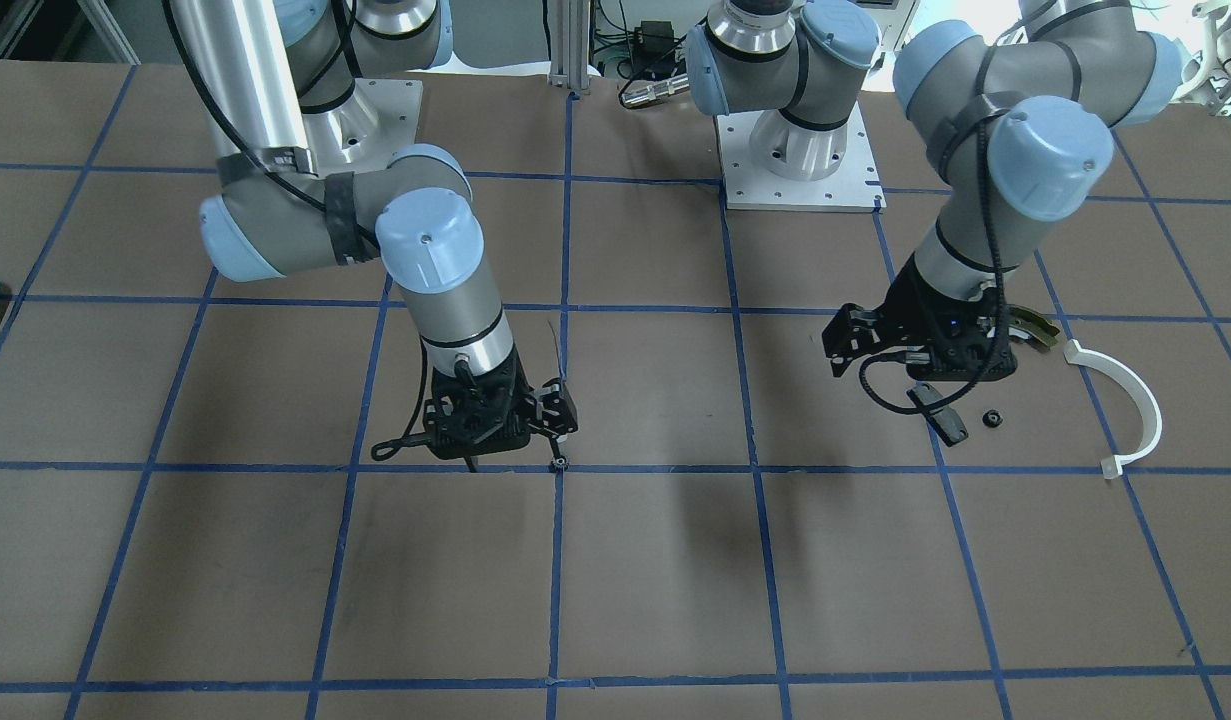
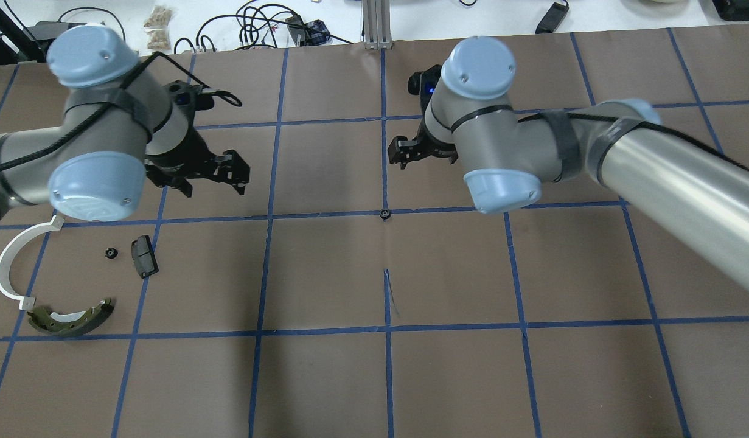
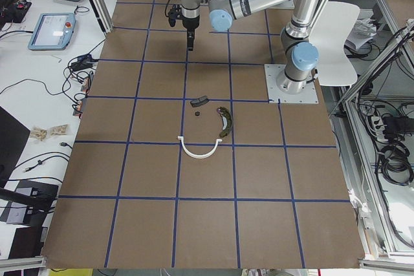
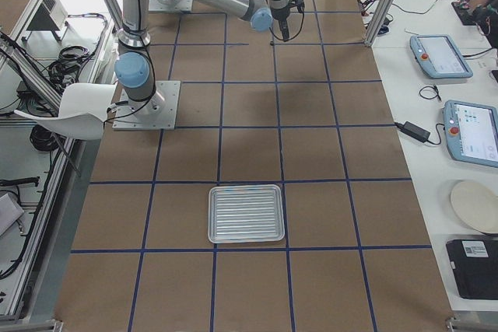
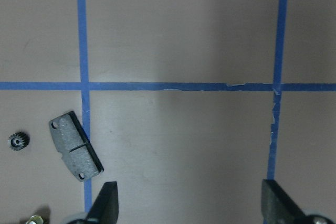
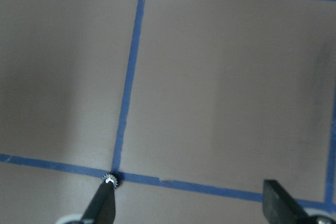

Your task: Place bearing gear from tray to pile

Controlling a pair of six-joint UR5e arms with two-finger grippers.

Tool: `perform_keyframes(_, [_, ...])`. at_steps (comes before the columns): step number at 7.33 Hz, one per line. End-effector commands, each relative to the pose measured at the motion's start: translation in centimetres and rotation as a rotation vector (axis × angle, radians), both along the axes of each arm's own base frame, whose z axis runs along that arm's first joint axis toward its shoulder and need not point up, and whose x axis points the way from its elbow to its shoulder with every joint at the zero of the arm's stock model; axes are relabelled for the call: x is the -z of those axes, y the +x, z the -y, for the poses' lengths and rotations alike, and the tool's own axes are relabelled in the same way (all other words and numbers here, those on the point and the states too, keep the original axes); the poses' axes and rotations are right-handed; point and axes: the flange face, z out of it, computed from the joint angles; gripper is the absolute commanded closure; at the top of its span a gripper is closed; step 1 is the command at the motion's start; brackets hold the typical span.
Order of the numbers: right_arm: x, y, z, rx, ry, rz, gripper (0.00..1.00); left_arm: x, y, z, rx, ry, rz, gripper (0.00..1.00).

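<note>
One small black bearing gear [image 2: 384, 213] lies on a tape crossing at mid table, and it also shows in the right wrist view [image 6: 110, 180] just off one fingertip. My right gripper [image 6: 191, 208] is open and empty above it. A second gear [image 2: 110, 252] lies in the pile beside the black pad [image 2: 144, 256], the white half-ring [image 2: 12, 267] and the olive brake shoe [image 2: 70, 319]. My left gripper [image 5: 191, 203] is open and empty over the table, just beyond the pad [image 5: 76, 145]. The silvery tray [image 4: 245, 214] lies far off on my right side and looks empty.
Brown table with a blue tape grid. The arm bases [image 1: 800, 165] stand at the robot's edge of the table. A short dark scratch [image 2: 389, 292] marks the table near the middle. Cables and tablets lie on the benches beyond the far edge.
</note>
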Motion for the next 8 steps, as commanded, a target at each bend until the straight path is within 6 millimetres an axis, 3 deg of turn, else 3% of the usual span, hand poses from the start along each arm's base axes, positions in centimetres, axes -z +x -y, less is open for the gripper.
perform_keyframes(1, [-11.2,-6.2,-1.3,0.047,0.041,-0.108,0.0,1.5,-11.6,0.0,0.049,0.028,-0.013,0.03])
perform_keyframes(2, [-15.1,-8.2,-3.1,0.078,0.088,-0.116,0.0,3.6,-15.4,-0.8,0.066,0.053,-0.021,0.03])
perform_keyframes(3, [-18.3,-9.4,-4.3,0.099,0.1,-0.107,0.0,5.5,-17.8,-0.4,0.052,0.03,-0.032,0.03])
perform_keyframes(4, [-19.5,-9.9,-4.6,0.107,0.147,-0.109,0.0,7.4,-19.1,0.5,0.064,0.021,-0.044,0.03])
perform_keyframes(7, [-18.5,-9.9,-6.6,0.112,0.211,-0.114,0.0,12.8,-22.5,0.8,-0.061,0.035,-0.05,0.03])
perform_keyframes(8, [-18.5,-9.8,-6.9,0.11,0.205,-0.114,0.0,15.1,-22.7,0.7,-0.064,0.06,-0.028,0.03])
